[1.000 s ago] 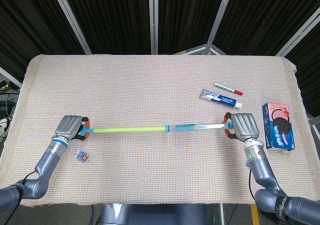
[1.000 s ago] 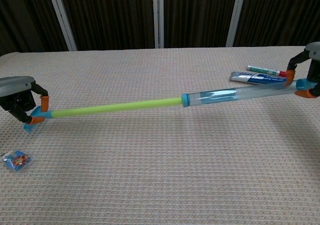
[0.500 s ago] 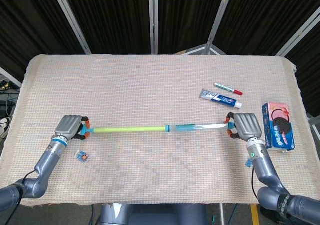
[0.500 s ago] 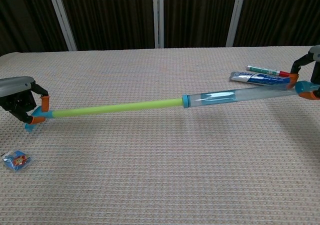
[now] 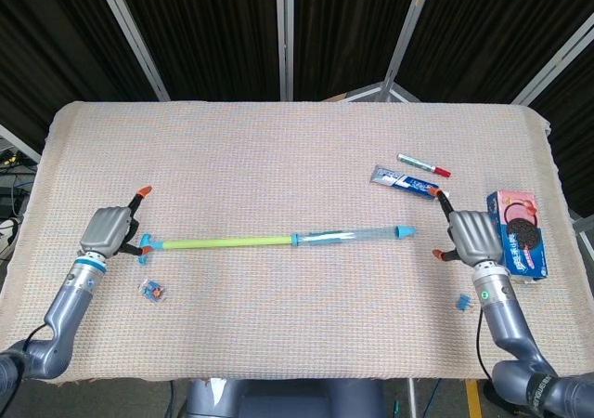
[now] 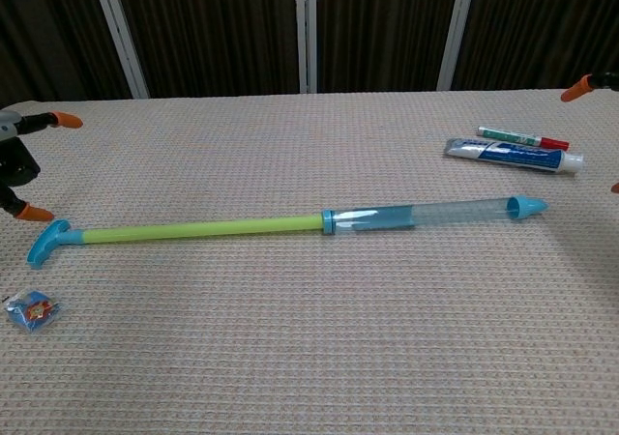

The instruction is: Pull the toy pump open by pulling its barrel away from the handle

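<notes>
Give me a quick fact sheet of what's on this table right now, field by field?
Pump: lying flat on the cloth, pulled out long
Handle: at the pump's left end, free
Barrel: clear, toward the right, free
Left hand: open, just off the handle
Right hand: open, apart from the barrel tip
Toothpaste: beyond the barrel tip
Marker: behind the toothpaste
Cookie box: far right edge
Small packet: near the handle

Toothpaste tube [image 5: 406, 183], marker [image 5: 423, 164] and cookie box [image 5: 518, 234] crowd the right hand [image 5: 471, 237], seemingly apart.
</notes>
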Controlling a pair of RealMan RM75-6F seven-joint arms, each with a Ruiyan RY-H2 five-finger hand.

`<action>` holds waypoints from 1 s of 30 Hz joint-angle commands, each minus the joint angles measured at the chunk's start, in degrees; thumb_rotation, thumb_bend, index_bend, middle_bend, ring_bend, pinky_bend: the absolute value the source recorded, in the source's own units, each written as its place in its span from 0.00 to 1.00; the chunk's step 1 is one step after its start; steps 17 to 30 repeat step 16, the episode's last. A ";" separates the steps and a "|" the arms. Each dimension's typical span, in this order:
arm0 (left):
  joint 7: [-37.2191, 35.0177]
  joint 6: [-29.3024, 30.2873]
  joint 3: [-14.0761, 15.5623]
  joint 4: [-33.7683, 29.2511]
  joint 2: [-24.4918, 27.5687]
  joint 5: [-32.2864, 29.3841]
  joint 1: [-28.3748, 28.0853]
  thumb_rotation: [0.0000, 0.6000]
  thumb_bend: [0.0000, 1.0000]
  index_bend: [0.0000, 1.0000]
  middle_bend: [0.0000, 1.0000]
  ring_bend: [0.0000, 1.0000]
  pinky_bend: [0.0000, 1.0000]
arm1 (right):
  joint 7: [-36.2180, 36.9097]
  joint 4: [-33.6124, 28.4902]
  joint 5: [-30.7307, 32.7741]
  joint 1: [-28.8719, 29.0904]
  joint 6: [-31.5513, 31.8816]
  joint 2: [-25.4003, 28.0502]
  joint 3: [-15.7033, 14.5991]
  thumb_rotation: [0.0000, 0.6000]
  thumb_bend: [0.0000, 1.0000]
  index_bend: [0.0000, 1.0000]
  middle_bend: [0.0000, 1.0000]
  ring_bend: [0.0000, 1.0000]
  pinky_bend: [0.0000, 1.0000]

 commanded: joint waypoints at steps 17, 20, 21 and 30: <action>0.20 28.68 6.29 -18.16 12.54 15.51 17.91 1.00 0.00 0.00 0.00 0.00 0.00 | 18.79 6.01 -22.58 -17.91 22.87 4.36 -7.11 1.00 0.00 0.00 0.00 0.00 0.00; 0.20 28.68 6.29 -18.16 12.54 15.51 17.91 1.00 0.00 0.00 0.00 0.00 0.00 | 18.79 6.01 -22.58 -17.91 22.87 4.36 -7.11 1.00 0.00 0.00 0.00 0.00 0.00; 0.20 28.68 6.29 -18.16 12.54 15.51 17.91 1.00 0.00 0.00 0.00 0.00 0.00 | 18.79 6.01 -22.58 -17.91 22.87 4.36 -7.11 1.00 0.00 0.00 0.00 0.00 0.00; 0.20 28.68 6.29 -18.16 12.54 15.51 17.91 1.00 0.00 0.00 0.00 0.00 0.00 | 18.79 6.01 -22.58 -17.91 22.87 4.36 -7.11 1.00 0.00 0.00 0.00 0.00 0.00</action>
